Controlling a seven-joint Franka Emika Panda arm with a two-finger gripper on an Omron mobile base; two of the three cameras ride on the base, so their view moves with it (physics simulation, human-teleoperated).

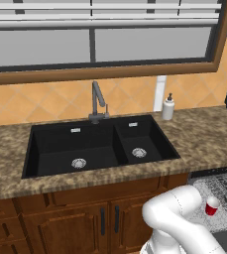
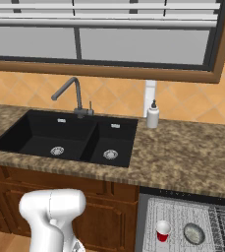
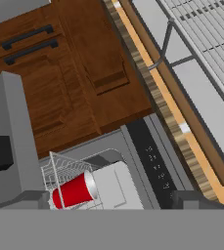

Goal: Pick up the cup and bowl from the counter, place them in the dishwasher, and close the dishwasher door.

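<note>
Pincer [image 3: 111, 200] open, cup [image 3: 74, 191] just left

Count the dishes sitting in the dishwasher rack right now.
2. The cup stands upright on the rack, toward its left. The bowl sits just to the cup's right. Part of the rack runs out of frame, so more could be hidden.

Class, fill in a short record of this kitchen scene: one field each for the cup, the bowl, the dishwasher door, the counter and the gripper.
cup: small red tapered cup with white rim, upright on the grey wire rack
bowl: shallow grey-blue bowl, on the rack beside the cup
dishwasher door: grey panel, open
counter: speckled brown granite; white soap bottle by the black sink
gripper: open and empty
</note>
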